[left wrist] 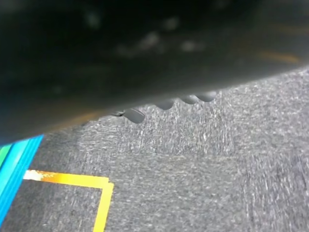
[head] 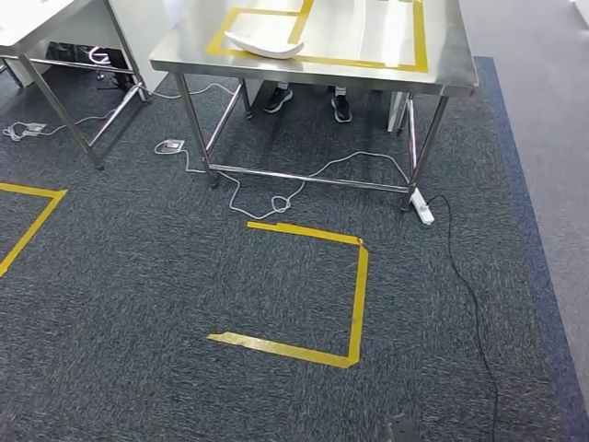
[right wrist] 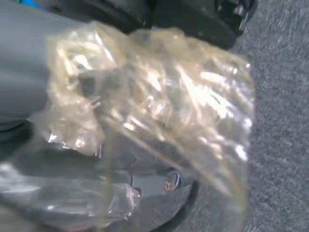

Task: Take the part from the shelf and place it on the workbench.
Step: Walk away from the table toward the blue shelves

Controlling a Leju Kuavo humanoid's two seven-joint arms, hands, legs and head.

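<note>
Part: a grey part (right wrist: 153, 174) wrapped in a crinkled clear plastic bag (right wrist: 164, 96), seen close up in the right wrist view, against the right hand.
Right hand: the grey cover and thumb (right wrist: 21, 72) come in beside the bag; the bag hides the fingers, so I cannot tell for certain how they lie, though the bagged part sits right against the hand and off the floor.
Left hand: several dark fingertips (left wrist: 134, 115) show in a row under a dark blurred mass in the left wrist view, hanging above the carpet (left wrist: 218, 169); whether they are spread or curled I cannot tell.
Bag contents: one grey part, its shape blurred by the folds of plastic.
Table: one steel table (head: 444, 74) stands ahead in the head view, its near edge facing the robot, with a yellow tape rectangle (head: 420, 37) marked on its top.
On the table: one white curved piece (head: 264, 44) lies at the near left corner of the tape rectangle, crossing the tape.
Second table: the corner and legs of another one (head: 41, 55) stand at far left.
Floor marks: a three-sided yellow tape square (head: 358, 295) lies on the carpet between the robot and the table; a further tape corner (head: 35, 216) is at left.
Under the table: two dark shoes (head: 340, 106) of a person, white cables (head: 278, 198), and one white power strip (head: 421, 210) by the right front leg.
Open room: bare carpet lies around the tape square up to the table's near edge.
</note>
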